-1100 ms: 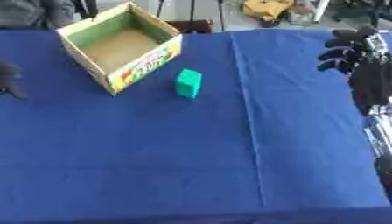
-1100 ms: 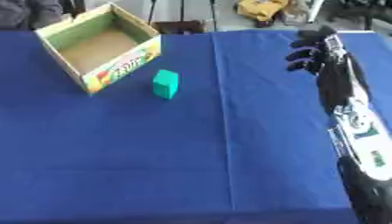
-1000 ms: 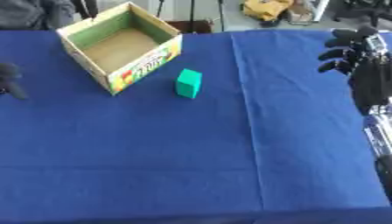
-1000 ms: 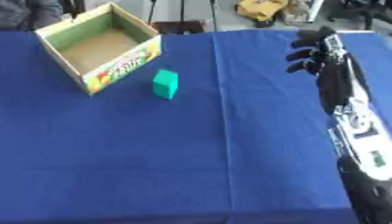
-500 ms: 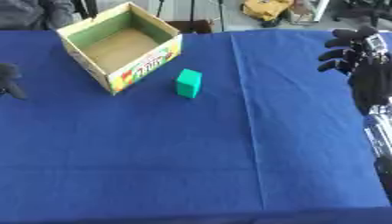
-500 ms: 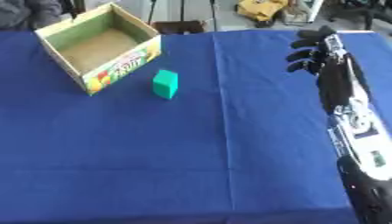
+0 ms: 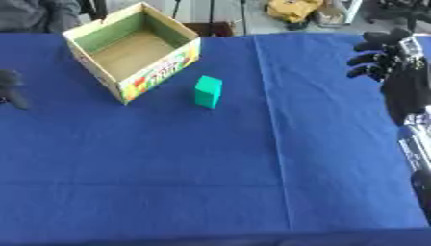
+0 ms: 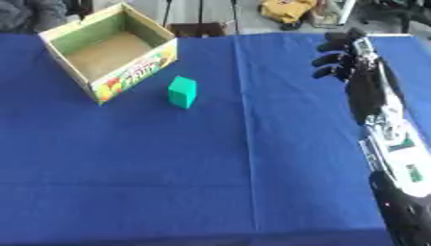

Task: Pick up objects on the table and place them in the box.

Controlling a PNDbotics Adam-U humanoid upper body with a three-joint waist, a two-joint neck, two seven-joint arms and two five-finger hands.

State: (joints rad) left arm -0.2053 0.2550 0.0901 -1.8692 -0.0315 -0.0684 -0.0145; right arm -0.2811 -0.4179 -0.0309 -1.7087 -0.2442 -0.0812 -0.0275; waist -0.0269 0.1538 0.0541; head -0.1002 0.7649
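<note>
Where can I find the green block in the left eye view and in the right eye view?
Left eye view: the green block stands just left of centre in the upper half, right of the box.
Right eye view: the block sits further left, again right of the box.
Shared landmark: the box's printed front wall.

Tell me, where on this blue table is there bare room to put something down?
Nearly everywhere. The near half of the blue tablecloth is bare, as is the stretch between the green block and the right hand. The only crowded spot is the far left, where the block stands beside the open cardboard box. The left hand shows at the left edge.
</note>
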